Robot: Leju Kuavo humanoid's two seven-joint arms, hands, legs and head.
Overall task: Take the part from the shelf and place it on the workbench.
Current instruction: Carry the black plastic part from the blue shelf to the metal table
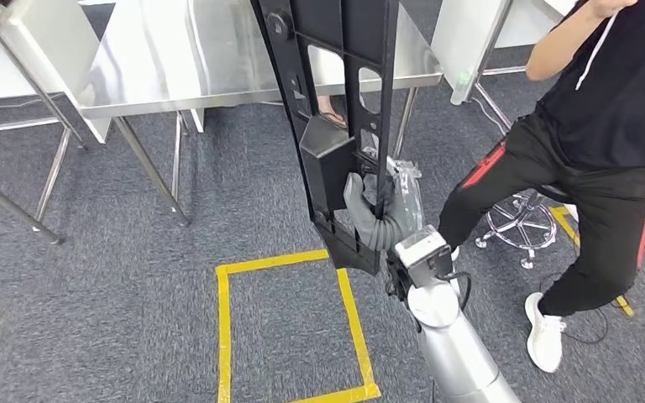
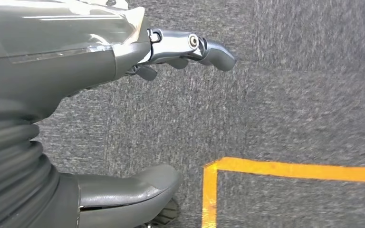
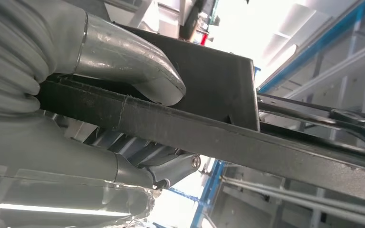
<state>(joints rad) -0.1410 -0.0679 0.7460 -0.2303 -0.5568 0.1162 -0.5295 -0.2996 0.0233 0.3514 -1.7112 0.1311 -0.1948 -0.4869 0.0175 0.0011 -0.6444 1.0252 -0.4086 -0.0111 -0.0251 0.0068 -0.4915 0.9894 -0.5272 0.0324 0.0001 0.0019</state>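
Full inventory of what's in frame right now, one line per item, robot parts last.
Black part: one, black, long slotted frame held upright in front of the robot, above the carpet.
Steel workbench: one, silver, ahead of the robot behind the part.
Second steel table: one, silver, far left.
Tape square: one, yellow, on the grey carpet below the part.
Chair base: one, chrome, behind the person's legs.
Person: one, black clothes, white shoes, sitting at right.
Right hand: one, grey, grips the part near its lower end.
Left hand: one, grey, hangs over the carpet, holds nothing, fingers apart.
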